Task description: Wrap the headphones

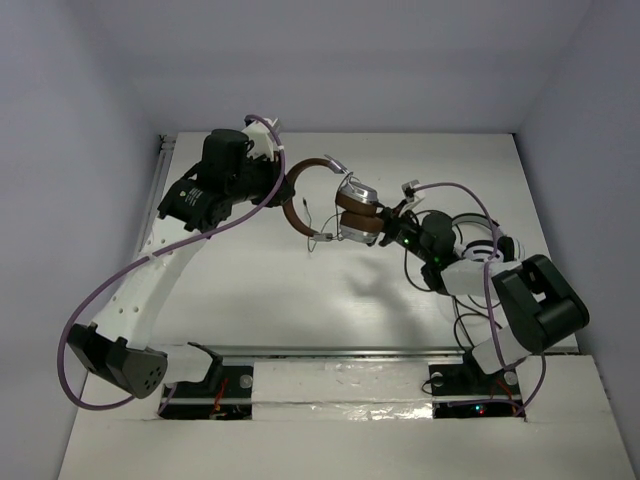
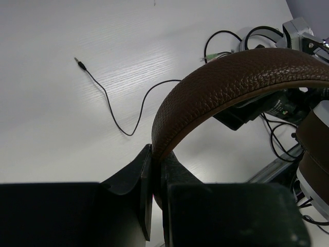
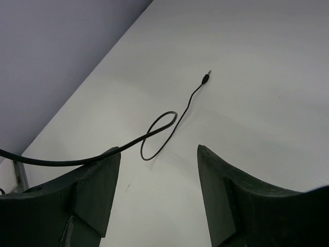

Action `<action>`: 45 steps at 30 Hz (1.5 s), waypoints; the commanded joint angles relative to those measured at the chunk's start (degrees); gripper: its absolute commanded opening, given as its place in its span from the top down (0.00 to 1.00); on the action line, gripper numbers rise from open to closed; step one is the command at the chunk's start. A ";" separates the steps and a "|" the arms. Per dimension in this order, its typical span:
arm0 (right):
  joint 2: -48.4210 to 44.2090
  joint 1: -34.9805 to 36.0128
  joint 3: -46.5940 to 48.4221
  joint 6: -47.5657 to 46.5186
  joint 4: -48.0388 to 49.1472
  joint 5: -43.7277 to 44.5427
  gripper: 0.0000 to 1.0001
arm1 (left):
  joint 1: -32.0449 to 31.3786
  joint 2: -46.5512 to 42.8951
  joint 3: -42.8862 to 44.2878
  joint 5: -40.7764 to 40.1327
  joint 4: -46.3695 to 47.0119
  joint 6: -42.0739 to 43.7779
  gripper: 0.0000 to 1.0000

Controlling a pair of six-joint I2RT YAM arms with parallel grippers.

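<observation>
- White table [image 1: 300, 300] and pale grey-violet walls fill the top view; both arms reach toward the upper middle of that frame.
- The over-ear headphones [image 1: 345, 205], with brown leather band, brown pads and silver metal cups, are held above the table in the upper middle of the top view. They hang between the two arms and do not rest on the surface.
- The left gripper [image 2: 157, 159] is clamped on the brown leather headband [image 2: 231, 77]. In the left wrist view the band goes down between the two black fingers, which press it from both sides.
- The right gripper [image 3: 157, 154] has its fingers apart and nothing sits between them.
- The thin black cable [image 3: 149, 133] hangs loose in the air in one open loop. Its metal plug [image 3: 205, 78] is free in the upper middle of the right wrist view.
- One stretch of cable passes the finger at the lower left of that view. I cannot tell if it touches the finger or only crosses behind it.
- By my judgement the wrapping has hardly begun, as no turn of cable shows around the headband or the cups. What is left is to catch the cable, wind it around the headphones and secure the plug end.
</observation>
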 commanded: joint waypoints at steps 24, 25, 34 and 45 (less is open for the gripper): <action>-9.09 8.08 3.21 -7.32 4.09 10.55 0.38 | 0.29 0.49 8.85 5.14 0.92 -6.87 1.00; -8.48 8.08 3.29 -6.53 4.54 9.32 0.40 | 0.29 0.49 8.94 5.23 1.19 -7.13 1.00; -3.73 8.08 3.56 3.67 14.03 -3.43 0.85 | 0.29 1.55 7.89 7.96 6.64 -11.08 1.00; -6.89 8.08 -1.71 2.97 11.67 3.84 0.67 | 0.29 1.28 8.68 3.92 6.47 -11.00 1.00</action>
